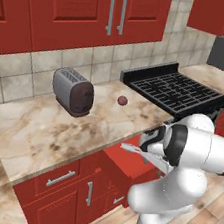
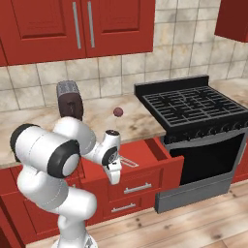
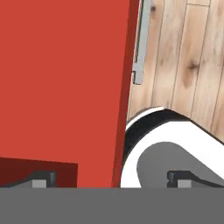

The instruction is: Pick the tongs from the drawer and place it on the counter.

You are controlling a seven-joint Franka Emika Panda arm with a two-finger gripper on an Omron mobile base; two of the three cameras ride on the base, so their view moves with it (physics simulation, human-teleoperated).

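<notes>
The wide red drawer [image 1: 126, 167] [image 2: 162, 157] stands pulled out below the beige marble counter [image 1: 55, 131] [image 2: 99, 121], left of the stove. Slim silvery tongs [image 1: 131, 149] [image 2: 128, 162] lie over the drawer's inside, close beside my hand. My gripper [image 1: 148, 148] [image 2: 115, 177] [image 3: 111, 179] points down over the drawer near its front panel. Its fingertips [image 3: 43, 179] stand wide apart and open, with nothing between them. The hand view looks onto the drawer's red floor, its front edge and the silver bar handle [image 3: 141, 41]; the tongs are out of that view.
A grey toaster [image 1: 74, 92] [image 2: 69, 99] stands at the back of the counter, with a small dark red ball [image 1: 122, 101] [image 2: 117, 112] to its right. The black stove [image 1: 180, 91] [image 2: 193, 106] adjoins the drawer. Red wall cabinets hang overhead. Wooden floor lies below.
</notes>
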